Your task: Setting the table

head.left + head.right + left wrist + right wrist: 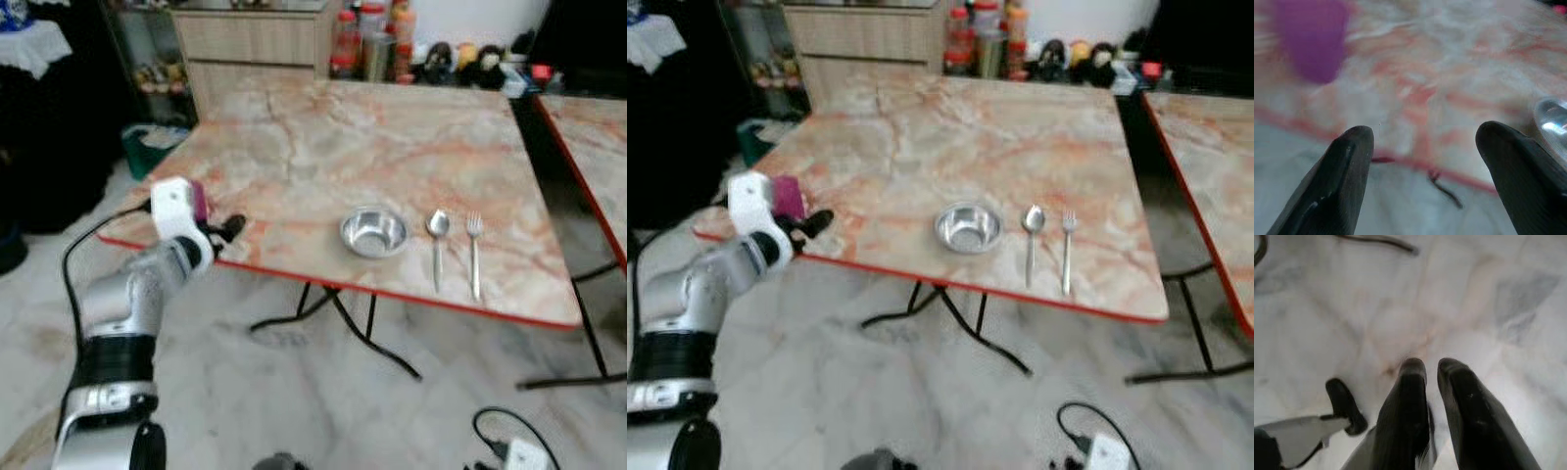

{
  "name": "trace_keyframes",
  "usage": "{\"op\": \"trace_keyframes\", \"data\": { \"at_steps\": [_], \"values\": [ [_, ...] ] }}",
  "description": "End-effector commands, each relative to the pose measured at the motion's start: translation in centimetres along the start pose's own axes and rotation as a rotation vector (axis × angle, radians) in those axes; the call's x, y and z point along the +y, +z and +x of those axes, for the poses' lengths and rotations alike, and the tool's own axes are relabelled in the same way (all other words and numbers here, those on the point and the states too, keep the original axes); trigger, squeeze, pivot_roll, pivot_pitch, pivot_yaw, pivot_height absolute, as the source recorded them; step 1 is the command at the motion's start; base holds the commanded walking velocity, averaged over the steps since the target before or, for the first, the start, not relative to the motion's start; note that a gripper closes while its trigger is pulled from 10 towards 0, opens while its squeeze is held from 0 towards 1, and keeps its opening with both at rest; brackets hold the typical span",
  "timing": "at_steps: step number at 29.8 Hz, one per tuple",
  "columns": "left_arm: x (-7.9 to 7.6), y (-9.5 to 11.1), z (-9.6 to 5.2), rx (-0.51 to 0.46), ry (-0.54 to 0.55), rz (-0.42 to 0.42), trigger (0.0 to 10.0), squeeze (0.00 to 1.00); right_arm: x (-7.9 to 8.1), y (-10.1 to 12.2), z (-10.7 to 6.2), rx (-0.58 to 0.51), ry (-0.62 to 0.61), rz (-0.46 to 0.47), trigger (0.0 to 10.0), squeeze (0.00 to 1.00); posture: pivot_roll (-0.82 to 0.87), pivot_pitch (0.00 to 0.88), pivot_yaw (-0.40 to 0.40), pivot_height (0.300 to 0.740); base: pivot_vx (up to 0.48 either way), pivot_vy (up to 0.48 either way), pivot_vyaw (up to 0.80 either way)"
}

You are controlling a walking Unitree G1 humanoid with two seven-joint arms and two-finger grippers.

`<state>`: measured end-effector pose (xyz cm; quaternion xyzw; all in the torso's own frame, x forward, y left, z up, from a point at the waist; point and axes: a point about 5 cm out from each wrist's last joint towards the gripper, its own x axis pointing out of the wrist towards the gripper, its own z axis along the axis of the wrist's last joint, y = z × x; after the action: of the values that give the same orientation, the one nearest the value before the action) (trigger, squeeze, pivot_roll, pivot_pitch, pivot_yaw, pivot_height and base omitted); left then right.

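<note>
On the marble table (pixel 323 137) near its front edge sit a steel bowl (pixel 373 232), a spoon (pixel 437 245) and a fork (pixel 474 251) side by side. A purple cup (pixel 788 197) stands at the table's front left corner, partly hidden behind my left wrist. My left gripper (pixel 227 233) hovers open at that corner, just right of the cup (pixel 1310 39), with nothing between its fingers (pixel 1339 181). My right gripper (pixel 1432 369) hangs over the floor, its fingers nearly together and empty.
Bottles and jars (pixel 372 39) line the table's far edge by a wooden cabinet (pixel 255 44). A second marble table (pixel 588 137) stands to the right. A cable and white part of my right wrist hang over the floor. Folding legs (pixel 343 323) sit under the table.
</note>
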<state>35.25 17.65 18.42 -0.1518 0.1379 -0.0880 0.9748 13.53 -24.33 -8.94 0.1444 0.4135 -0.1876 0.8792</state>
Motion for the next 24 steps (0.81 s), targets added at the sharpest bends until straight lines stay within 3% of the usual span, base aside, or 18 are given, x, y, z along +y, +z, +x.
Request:
{"op": "trace_keyframes", "data": {
  "at_steps": [1,24],
  "values": [
    [-0.61,0.72,-0.01,-0.019,-0.019,0.015,10.0,0.0,-0.23,-0.16,-0.09,0.0,-0.01,0.009,10.0,0.0,0.11,0.062,0.043,0.74,0.27,0.0,0.0],
    [-1.43,0.84,0.12,-0.035,-0.059,0.026,10.0,0.0,-0.22,0.0,-0.05,-0.002,-0.01,-0.012,10.0,0.0,0.1,0.054,0.04,0.74,0.271,0.0,0.0]
  ]
}}
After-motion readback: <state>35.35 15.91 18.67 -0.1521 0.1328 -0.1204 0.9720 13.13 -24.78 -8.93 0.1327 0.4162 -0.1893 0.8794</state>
